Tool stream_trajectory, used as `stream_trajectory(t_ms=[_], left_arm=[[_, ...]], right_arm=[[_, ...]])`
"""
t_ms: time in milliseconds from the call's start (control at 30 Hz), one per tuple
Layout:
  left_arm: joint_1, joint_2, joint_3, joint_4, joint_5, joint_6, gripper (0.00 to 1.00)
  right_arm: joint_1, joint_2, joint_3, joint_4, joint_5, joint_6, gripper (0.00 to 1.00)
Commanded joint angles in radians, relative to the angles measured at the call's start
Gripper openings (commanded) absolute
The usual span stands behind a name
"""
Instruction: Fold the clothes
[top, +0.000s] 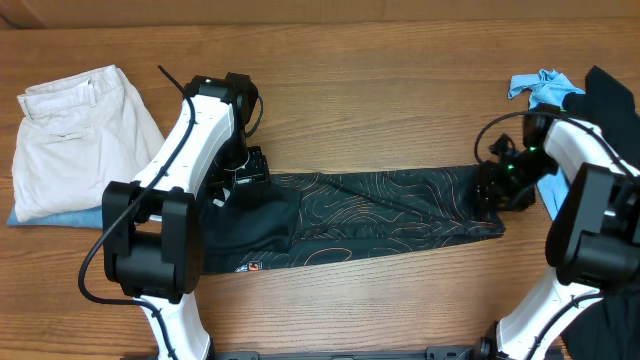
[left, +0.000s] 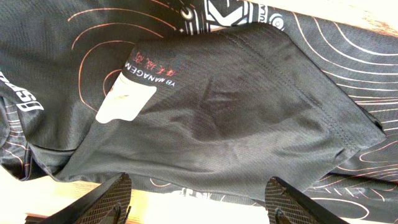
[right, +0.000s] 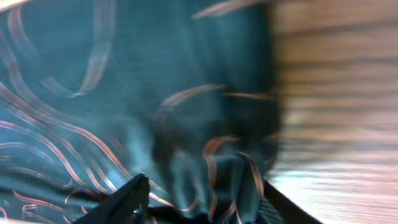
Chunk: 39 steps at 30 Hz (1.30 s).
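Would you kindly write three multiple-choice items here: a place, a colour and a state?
1. Where do the folded beige trousers lie? A left side of the brown wooden table; B its right side; C its middle.
2. What colour are the contour lines on the black long-sleeved jersey? A green; B orange and white; C blue.
3. How is the left hand? A shut on trousers; B out of view; C open over the jersey.
A, overhead shows them far left; B, the left wrist view shows such lines; C, its fingers stand wide apart.

Brown wooden table (top: 400, 110) with long horizontal grain under soft, even light.
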Motion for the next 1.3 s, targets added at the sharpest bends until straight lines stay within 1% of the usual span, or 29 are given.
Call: stream_trajectory(t_ms=[0, 33, 100, 133, 200, 300, 433, 633, 667, 733, 767, 900, 1033, 1167, 1200, 1267], left_arm=[[0.005, -0.029, 0.018, -0.008, -0.013, 0.019, 0.72], [0.005, -0.029, 0.018, -0.011, -0.013, 0.019, 0.72], [0.005, -0.029, 0.018, -0.011, -0.011, 0.019, 0.71], [0.005, -0.029, 0.018, -0.011, -0.006, 0.019, 0.71], [0.005, -0.029, 0.018, -0.011, -0.005, 0.019, 0.70], [0.005, -0.029, 0.018, -0.011, -0.005, 0.019, 0.70], [0.005, -0.029, 0.018, -0.011, -0.005, 0.019, 0.70], [0.005, -0.029, 0.015, -0.048, -0.005, 0.018, 0.70], [0.005, -0.029, 0.011, -0.051, -0.005, 0.018, 0.69], [0.004, -0.028, -0.014, -0.048, -0.005, 0.018, 0.57], [0.004, -0.028, -0.026, -0.043, -0.005, 0.018, 0.54], [0.003, -0.028, -0.090, -0.024, -0.006, 0.032, 0.51], [0.008, -0.028, -0.157, 0.007, -0.015, 0.055, 0.52], [0.021, -0.027, -0.230, 0.077, -0.062, 0.113, 0.52], [0.023, -0.027, -0.242, 0.094, -0.061, 0.127, 0.54], [0.040, -0.022, -0.270, 0.148, -0.061, 0.159, 0.61]], right_arm=[[0.026, 0.008, -0.021, 0.026, -0.017, -0.009, 0.33], [0.026, 0.008, -0.021, 0.034, -0.007, 0.002, 0.18], [0.025, 0.008, -0.021, 0.040, -0.007, 0.002, 0.07], [0.024, 0.008, -0.020, 0.043, -0.007, 0.002, 0.04], [0.021, 0.008, -0.010, 0.048, 0.023, 0.022, 0.04], [0.009, 0.008, 0.052, 0.048, 0.103, 0.122, 0.04], [-0.031, 0.008, 0.126, 0.052, 0.105, 0.213, 0.04], [-0.074, 0.008, 0.134, 0.045, 0.132, 0.216, 0.04], [-0.076, 0.008, 0.134, 0.043, 0.132, 0.216, 0.04], [-0.076, 0.008, 0.134, 0.044, 0.132, 0.215, 0.04], [-0.076, 0.008, 0.134, 0.044, 0.132, 0.216, 0.04], [-0.075, 0.008, 0.134, 0.040, 0.132, 0.216, 0.04], [-0.076, 0.008, 0.134, 0.031, 0.132, 0.215, 0.04], [-0.076, 0.008, 0.134, 0.013, 0.132, 0.215, 0.04], [-0.076, 0.008, 0.134, 0.009, 0.132, 0.215, 0.04], [-0.076, 0.008, 0.134, -0.001, 0.131, 0.215, 0.04]])
